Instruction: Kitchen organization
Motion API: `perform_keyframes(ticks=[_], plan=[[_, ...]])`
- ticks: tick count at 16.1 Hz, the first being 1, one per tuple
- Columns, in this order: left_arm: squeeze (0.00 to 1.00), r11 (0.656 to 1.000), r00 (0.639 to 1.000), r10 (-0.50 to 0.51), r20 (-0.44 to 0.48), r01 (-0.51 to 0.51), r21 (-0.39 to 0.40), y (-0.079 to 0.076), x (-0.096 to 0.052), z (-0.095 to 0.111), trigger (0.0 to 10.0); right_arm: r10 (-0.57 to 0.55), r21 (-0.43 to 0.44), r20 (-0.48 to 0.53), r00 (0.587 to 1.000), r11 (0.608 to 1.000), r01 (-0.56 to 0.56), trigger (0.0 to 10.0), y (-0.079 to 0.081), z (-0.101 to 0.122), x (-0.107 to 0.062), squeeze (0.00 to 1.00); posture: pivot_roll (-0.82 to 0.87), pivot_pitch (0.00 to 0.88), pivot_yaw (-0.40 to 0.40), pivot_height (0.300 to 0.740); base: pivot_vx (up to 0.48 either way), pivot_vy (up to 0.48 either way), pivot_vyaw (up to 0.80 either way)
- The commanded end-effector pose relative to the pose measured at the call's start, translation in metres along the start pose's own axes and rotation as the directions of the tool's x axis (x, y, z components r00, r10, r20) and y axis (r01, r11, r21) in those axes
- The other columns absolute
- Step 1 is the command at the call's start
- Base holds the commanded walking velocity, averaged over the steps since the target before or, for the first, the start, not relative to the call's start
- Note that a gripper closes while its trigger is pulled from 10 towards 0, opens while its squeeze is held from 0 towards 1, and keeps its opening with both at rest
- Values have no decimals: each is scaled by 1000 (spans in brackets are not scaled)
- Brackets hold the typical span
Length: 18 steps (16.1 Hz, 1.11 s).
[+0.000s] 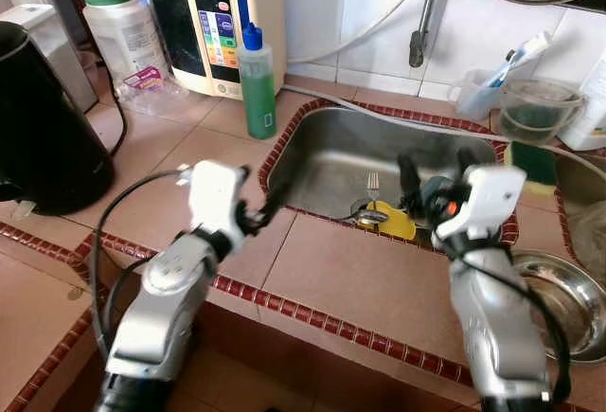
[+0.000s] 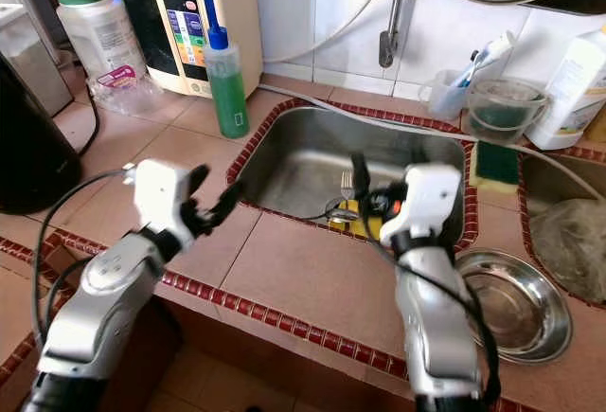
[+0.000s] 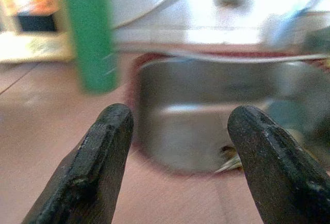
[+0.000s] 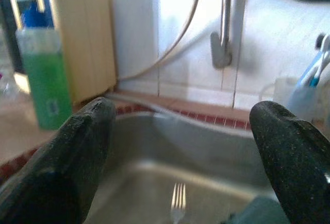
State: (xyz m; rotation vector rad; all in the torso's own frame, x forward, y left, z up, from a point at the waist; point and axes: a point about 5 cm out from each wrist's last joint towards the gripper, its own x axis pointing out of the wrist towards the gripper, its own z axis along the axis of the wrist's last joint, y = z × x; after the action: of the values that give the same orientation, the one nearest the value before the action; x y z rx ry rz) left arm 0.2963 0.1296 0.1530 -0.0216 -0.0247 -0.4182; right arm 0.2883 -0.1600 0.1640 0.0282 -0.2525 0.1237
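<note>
Approach step, my judgement: both pincers spread apart, empty. Right pincer [image 1: 431, 170] hovers above sink [image 1: 327, 152] front rim; fork [image 1: 372, 188] at its 10 o'clock. Left pincer [image 2: 210, 199] over counter. Next: lower right onto fork.

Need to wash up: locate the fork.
The fork stands in the sink, by the yellow sponge, just ahead of the right tool.
</note>
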Motion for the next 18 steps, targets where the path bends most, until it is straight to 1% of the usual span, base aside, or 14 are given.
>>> perform_keyframes(ticks=[1,2,3,4,5,6,8,9,11,13,14,18], plan=[[0,998,997,66,-27,-66,-7,13,-6,-7,10000,4,21,-4,1000,1000,-4,10000,3,3,-3,0,-174,16,59,740,0,0,0],[0,995,995,100,-25,-99,17,18,-9,-10,10000,7,6,-21,1000,1000,-7,10000,4,1,-6,0,-174,7,55,740,0,0,0],[0,989,988,147,-36,-147,16,24,-11,-13,10000,37,-13,-38,999,999,-38,10000,7,-2,-8,0,-172,4,54,740,0,0,0],[0,985,985,168,-45,-167,32,27,-12,-15,10000,41,-27,-36,999,999,-42,10000,7,-2,-8,0,-171,5,53,740,0,0,0],[0,984,984,175,-32,-174,45,27,-12,-14,10000,28,-37,-38,999,999,-30,10000,5,-2,-8,0,-173,8,51,740,0,0,0],[0,984,984,175,-29,-174,38,26,-12,-14,10000,25,-52,-36,999,998,-27,10000,4,-1,-7,0,-172,10,50,740,0,0,0],[0,989,989,145,-16,-144,31,20,-12,-13,10000,27,-49,-39,999,998,-29,10000,3,0,-5,0,-174,13,47,740,0,0,0],[0,990,990,144,-3,-144,7,19,-11,-12,10000,32,-64,-40,999,997,-34,10000,1,2,-3,0,-174,15,42,740,0,0,0],[0,990,990,141,2,-141,11,17,-10,-11,10000,34,-77,-41,999,996,-37,10000,0,2,-1,0,-169,16,35,740,0,0,0],[0,993,993,116,17,-116,13,12,-8,-9,10000,32,-78,-49,998,996,-36,10000,-1,2,1,0,-168,16,32,740,0,0,0],[0,994,993,112,22,-112,1,10,-8,-9,10000,30,-76,-55,998,996,-34,10000,-1,2,3,0,-170,16,30,740,0,0,0],[0,995,995,98,23,-98,-4,6,-5,-10,10000,21,-82,-59,998,996,-26,10000,-5,4,6,0,-175,15,29,740,0,0,-723]])
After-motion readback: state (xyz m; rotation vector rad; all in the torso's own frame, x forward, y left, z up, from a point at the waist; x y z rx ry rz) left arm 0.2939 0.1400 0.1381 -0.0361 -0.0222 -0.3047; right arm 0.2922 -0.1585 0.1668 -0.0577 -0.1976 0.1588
